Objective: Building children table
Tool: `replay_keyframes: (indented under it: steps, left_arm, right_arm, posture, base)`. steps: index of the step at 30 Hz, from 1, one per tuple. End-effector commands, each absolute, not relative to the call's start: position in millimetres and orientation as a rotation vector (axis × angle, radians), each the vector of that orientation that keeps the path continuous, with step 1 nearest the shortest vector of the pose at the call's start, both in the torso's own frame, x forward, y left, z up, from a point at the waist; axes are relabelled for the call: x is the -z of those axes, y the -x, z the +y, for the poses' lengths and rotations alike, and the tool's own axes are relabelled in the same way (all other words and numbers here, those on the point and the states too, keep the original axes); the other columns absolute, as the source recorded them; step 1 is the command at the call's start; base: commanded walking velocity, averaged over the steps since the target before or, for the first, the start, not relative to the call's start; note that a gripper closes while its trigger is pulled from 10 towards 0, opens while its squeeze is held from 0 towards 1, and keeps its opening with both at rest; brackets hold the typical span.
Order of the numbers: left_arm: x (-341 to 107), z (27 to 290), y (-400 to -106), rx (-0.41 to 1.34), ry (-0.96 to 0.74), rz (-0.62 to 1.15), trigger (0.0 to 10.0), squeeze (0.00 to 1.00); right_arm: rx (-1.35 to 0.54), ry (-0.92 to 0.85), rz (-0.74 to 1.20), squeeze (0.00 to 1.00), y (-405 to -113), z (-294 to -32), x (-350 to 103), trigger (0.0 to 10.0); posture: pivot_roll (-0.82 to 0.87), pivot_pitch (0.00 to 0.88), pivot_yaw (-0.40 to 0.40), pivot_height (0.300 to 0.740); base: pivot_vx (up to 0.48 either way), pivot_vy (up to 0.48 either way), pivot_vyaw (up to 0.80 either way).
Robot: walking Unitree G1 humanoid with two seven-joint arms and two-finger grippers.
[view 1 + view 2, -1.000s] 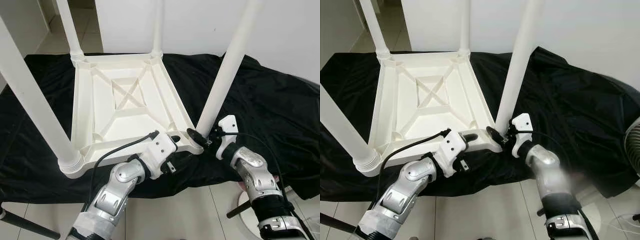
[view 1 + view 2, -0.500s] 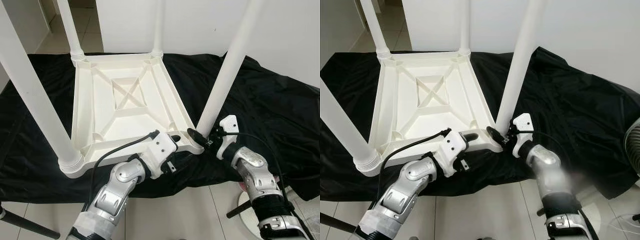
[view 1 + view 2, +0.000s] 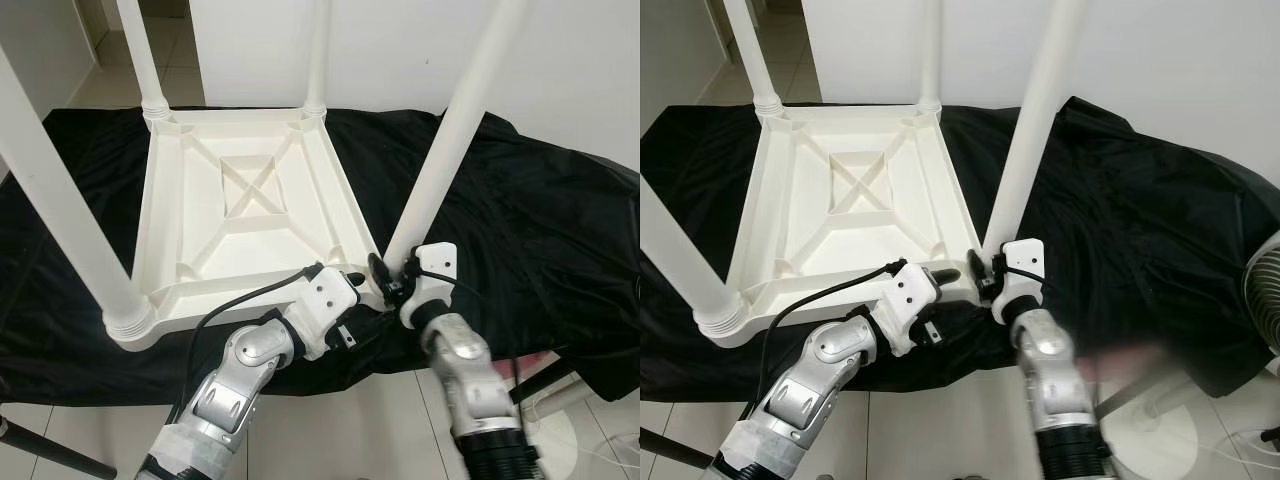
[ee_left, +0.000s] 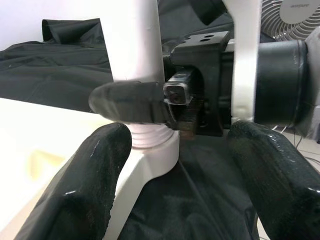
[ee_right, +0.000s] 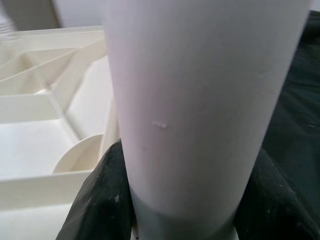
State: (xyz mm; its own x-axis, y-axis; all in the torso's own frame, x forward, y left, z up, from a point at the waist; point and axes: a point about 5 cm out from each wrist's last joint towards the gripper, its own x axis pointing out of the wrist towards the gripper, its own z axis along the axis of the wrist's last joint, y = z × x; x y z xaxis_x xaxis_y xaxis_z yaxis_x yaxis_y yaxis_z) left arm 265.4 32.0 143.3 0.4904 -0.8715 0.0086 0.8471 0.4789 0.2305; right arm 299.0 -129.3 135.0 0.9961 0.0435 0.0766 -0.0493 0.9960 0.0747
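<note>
Here, upturned white table (image 3: pixel 250 215), four legs up

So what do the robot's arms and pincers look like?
Both arms are shiny silver metal with rounded joints. Each wrist has a white blocky housing, and a black cable loops into it. The left pincer and right pincer each have two long, glossy black fingers with rounded tips.
</note>
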Motion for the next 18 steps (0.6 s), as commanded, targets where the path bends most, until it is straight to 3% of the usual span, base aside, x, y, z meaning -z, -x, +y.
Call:
replay_keyframes:
  steps: [1,8,18]
  left_arm:
    - [-138.3,31.2,-265.8,1.030,-0.214,-0.117,10.0,0.00]
    - [-137.5,32.0,-264.5,1.035,-0.218,-0.115,10.0,0.00]
    - [-138.4,31.5,-266.1,1.033,-0.223,-0.120,10.0,0.00]
  right_arm:
    - [0.090,-0.091,-0.011,0.00,-294.7,-144.1,-121.0,10.0]
    - [0.100,-0.134,0.004,0.00,-290.5,-124.1,-120.6,10.0]
    - [0.098,-0.147,-0.013,0.03,-293.0,-119.0,-126.4,10.0]
  posture:
    - [-0.06,0.042,-0.068,0.740]
    - [-0.05,0.036,-0.066,0.740]
    - [-0.04,0.029,-0.068,0.740]
  base:
    - [0.000,0.000,0.00]
    - [0.000,0.000,0.00]
    - [0.000,0.000,0.00]
